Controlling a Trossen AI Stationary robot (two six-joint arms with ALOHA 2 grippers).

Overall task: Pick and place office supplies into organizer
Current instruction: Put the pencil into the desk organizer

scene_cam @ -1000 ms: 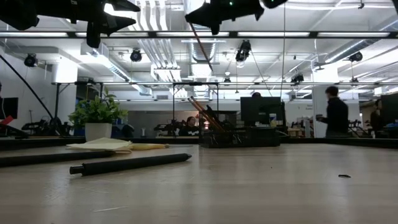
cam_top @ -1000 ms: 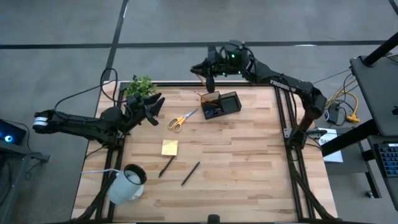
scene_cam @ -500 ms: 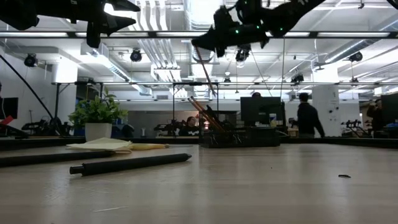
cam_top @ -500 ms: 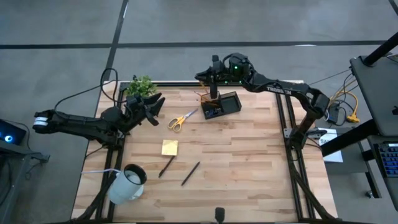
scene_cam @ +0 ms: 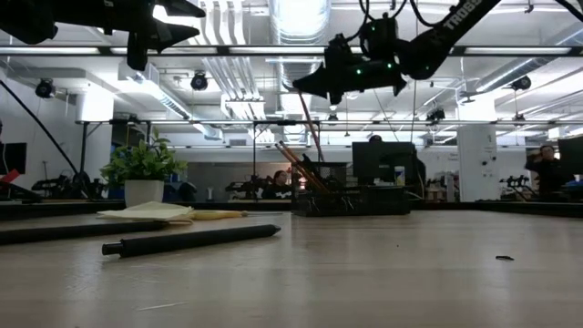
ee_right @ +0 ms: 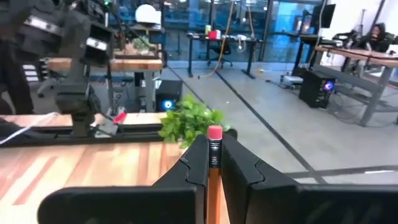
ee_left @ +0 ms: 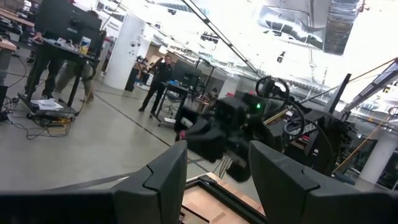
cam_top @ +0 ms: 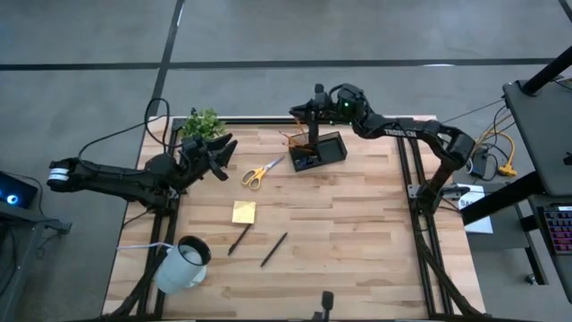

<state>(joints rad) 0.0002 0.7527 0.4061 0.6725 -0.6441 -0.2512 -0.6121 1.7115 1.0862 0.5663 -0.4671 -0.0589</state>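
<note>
My right gripper [scene_cam: 301, 87] hangs over the black organizer [cam_top: 318, 150] at the table's far edge, shut on an orange pencil [scene_cam: 311, 123]. More pencils [scene_cam: 293, 164] lean in the organizer. Yellow-handled scissors [cam_top: 262, 171], a yellow sticky-note pad [cam_top: 243, 212] and two dark pens [cam_top: 239, 240] [cam_top: 273, 249] lie flat on the table. My left gripper [ee_left: 214, 180] stands open in the air beside the plant [cam_top: 202, 121], with nothing between its fingers. My right gripper pinches the pencil just below its pink eraser end [ee_right: 214, 148] between its two fingers. The fingers come in level and lie across the pencil. The pencil hangs below them, slightly tilted and clear of the table, its lower end [scene_cam: 320, 155] above the organizer.
A white mug [cam_top: 183, 264] lies on its side at the near left corner. The potted plant stands at the far left corner, close to my left gripper. Bare wood stretches across the table's right half [cam_top: 357, 233].
My right gripper has come down toward the organizer and shifted a little toward the table's right edge, still shut on the pencil. The pencil has sunk with it and hangs lower over the organizer.
</note>
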